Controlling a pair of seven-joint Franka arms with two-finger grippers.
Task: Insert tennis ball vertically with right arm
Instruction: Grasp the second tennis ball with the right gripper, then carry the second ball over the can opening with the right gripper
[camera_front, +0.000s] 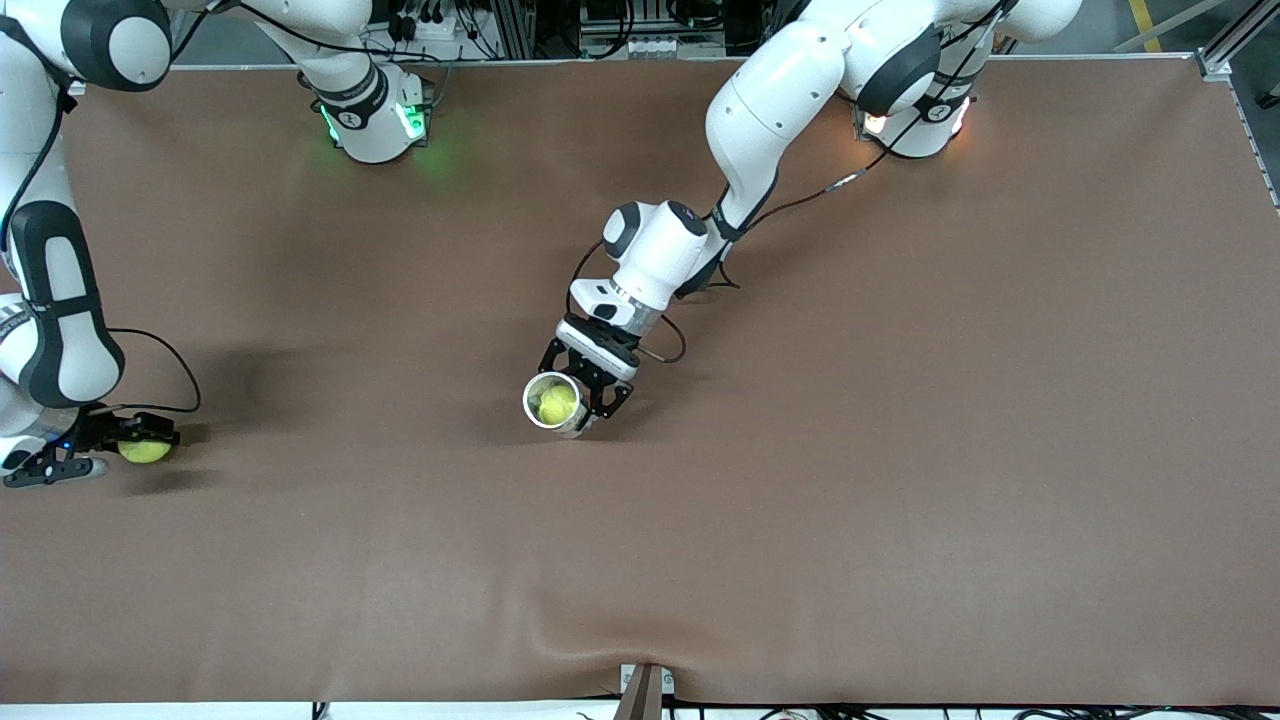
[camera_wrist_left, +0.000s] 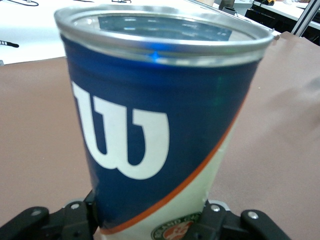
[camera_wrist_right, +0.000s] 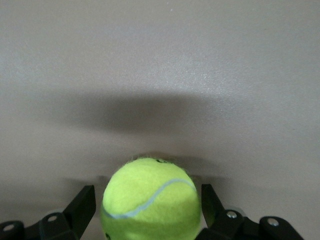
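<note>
Front view, reading the table (camera_front: 900, 450) as a clock with twelve at the robots' bases. The can (camera_front: 530, 395) stands upright close to the centre, a touch toward nine. Its mouth is open to the camera and one yellow canned ball (camera_front: 557, 402) sits inside, the only thing I see in it. The left gripper (camera_front: 580, 395) is down at the can, on its two o'clock side, reaching in from one o'clock. I cannot tell from here whether it is clamping the can or merely around it.

The loose ball (camera_front: 148, 452) lies on the table out at nine o'clock, at the right arm's end, well apart from the can. The right arm (camera_front: 60, 320) comes down that edge, and the right gripper (camera_front: 135, 452) is low at the table with the loose ball between its jaws.

Left wrist view: the can (camera_wrist_left: 150, 125) fills the frame, blue with a white W, an orange stripe and a pale lower part, under a metal rim. Brown table (camera_wrist_left: 280, 125) shows on both sides. The left gripper (camera_wrist_left: 150, 220) is around the can's middle. The grip is still not something I can judge.

Right wrist view: the loose ball (camera_wrist_right: 150, 200) rests on the table (camera_wrist_right: 160, 75). The right gripper (camera_wrist_right: 150, 212) straddles it, jaws spread. One of its fingers (camera_wrist_right: 82, 202) stands just clear of the felt, so the ball is bracketed, not gripped.
</note>
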